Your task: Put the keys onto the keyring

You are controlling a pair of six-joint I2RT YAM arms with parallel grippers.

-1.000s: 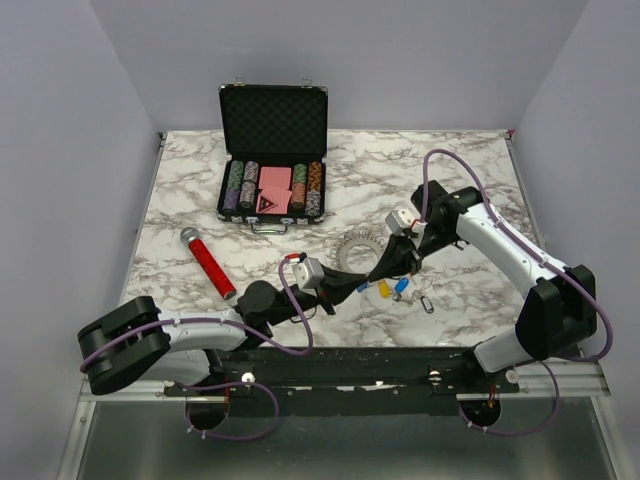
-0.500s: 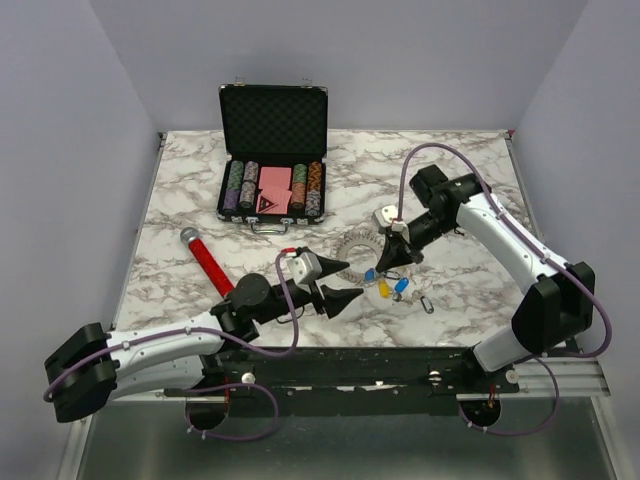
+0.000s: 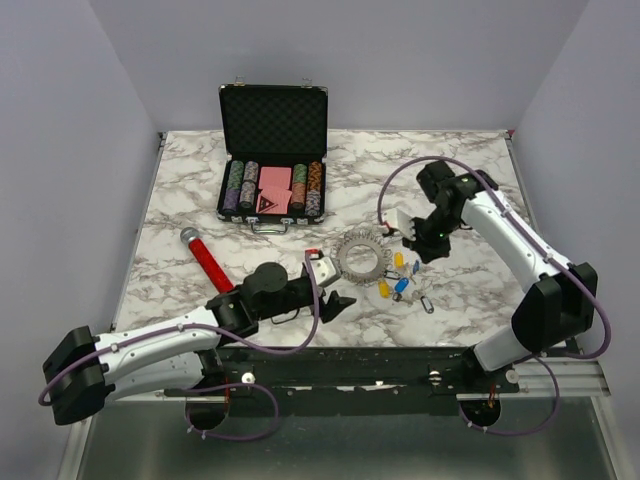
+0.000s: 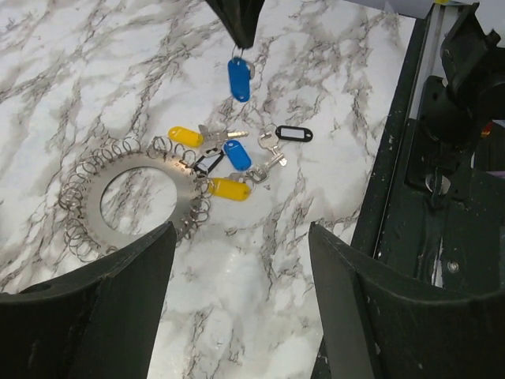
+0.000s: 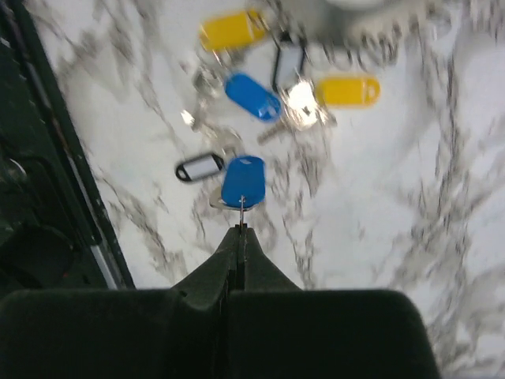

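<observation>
Marble table: keyring, keys, poker case, red stick.

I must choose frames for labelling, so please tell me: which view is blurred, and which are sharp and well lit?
Right wrist view: blurred, marble tabletop smeared, though the blue key hanging from the shut right tool is recognisable. Left wrist view: sharp, keyring coils and loose keys crisp. Top view: even light, soft shadows.

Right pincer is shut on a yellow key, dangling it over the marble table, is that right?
Only the colour is wrong. The right pincer is shut on a blue key, not a yellow one, dangling it over the marble table. The right wrist view shows this plainly.
</observation>
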